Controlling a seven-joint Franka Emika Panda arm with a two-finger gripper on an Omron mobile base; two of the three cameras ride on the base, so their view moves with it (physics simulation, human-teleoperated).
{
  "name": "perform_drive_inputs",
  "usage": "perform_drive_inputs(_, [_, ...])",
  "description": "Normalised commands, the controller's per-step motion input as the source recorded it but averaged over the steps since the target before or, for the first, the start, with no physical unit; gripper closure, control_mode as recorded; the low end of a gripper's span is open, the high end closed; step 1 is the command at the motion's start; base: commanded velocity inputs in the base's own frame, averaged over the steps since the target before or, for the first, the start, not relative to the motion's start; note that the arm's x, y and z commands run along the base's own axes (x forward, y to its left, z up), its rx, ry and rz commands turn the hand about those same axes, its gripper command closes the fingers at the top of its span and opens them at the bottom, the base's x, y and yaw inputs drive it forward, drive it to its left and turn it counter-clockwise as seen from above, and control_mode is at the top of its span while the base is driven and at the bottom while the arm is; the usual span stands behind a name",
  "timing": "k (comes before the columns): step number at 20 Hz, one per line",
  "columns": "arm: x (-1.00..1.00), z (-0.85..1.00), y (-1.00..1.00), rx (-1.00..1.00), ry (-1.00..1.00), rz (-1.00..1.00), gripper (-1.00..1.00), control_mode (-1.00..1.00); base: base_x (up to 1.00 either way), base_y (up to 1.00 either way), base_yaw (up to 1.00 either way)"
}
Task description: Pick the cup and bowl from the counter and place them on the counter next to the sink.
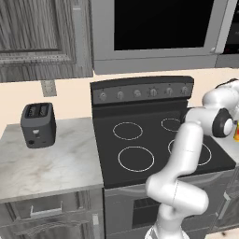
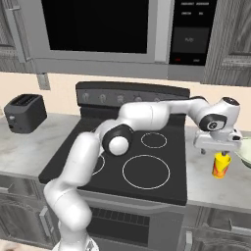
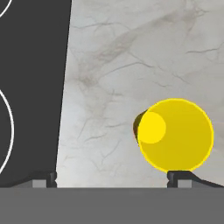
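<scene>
Here the nearest concern is the two-finger gripper (image 2: 215, 151) itself. It hangs just above the small yellow tumbler-shaped cup (image 2: 221, 165), and its jaws stand spread wide with nothing between them. In the hand view the two dark fingertips (image 3: 179, 177) sit low, and the cup's round yellow mouth (image 3: 176, 134) lies off to the right, over the right-hand tip and not midway between the pair. My worry is that a straight descent from this offset would bring that finger down onto the rim, tipping the cup or shoving it across the stone. A sideways correction looks needed first.

The cup stands upright on the light grey-beige marbled stone counter (image 3: 131, 52) to the right of the black glass stove top (image 2: 147, 166), near its edge. A knock toward that side could roll the cup onto the burners; a knock the other way could send it into the next object.

That object, just beyond the cup at the right border of the right base view, is the wide pale cream-white bowl (image 2: 245, 153), only partly in frame. It sits close enough that the wide-spread jaws or the hand's flange could brush it during the pick, I judge.

Farther off, on the counter left of the stove, a dark grey toaster (image 1: 38, 124) stands well apart and poses no risk.
</scene>
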Motion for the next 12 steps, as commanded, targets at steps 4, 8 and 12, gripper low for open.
perform_drive_inputs(4, [0.19,-0.09,-0.34,0.00,0.00,0.04,-1.00,-1.00,0.00,0.00,0.00])
perform_drive_inputs(8, [0.26,-0.02,-0.22,0.00,0.00,0.05,-1.00,-1.00,0.00,0.00,0.00])
perform_drive_inputs(12, [0.18,0.00,-0.04,0.00,0.01,0.02,-1.00,-1.00,0.00,0.00,0.00])
